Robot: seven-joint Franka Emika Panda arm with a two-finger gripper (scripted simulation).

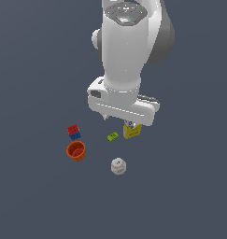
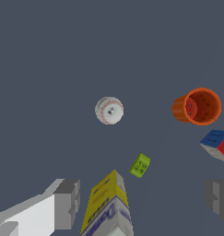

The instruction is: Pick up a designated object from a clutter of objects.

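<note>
The white baseball (image 1: 118, 166) with thin red stitching lies alone on the dark floor, nearest the camera in the exterior view; the wrist view shows it too (image 2: 109, 110). My gripper (image 1: 117, 121) hangs under the white hand, above and behind the ball, and is open (image 2: 143, 191). Its grey fingers (image 2: 67, 203) stand wide apart with nothing held. The white-and-yellow box (image 1: 132, 131) stands just below the hand and shows between the fingers in the wrist view (image 2: 107, 207). A tiny green block (image 1: 113, 136) lies between the box and the ball.
An orange cup (image 1: 76, 151) stands upright toward the exterior view's left of the ball, also in the wrist view (image 2: 197, 107). A red-and-blue block (image 1: 74, 132) sits just behind the cup. The floor is flat and dark grey.
</note>
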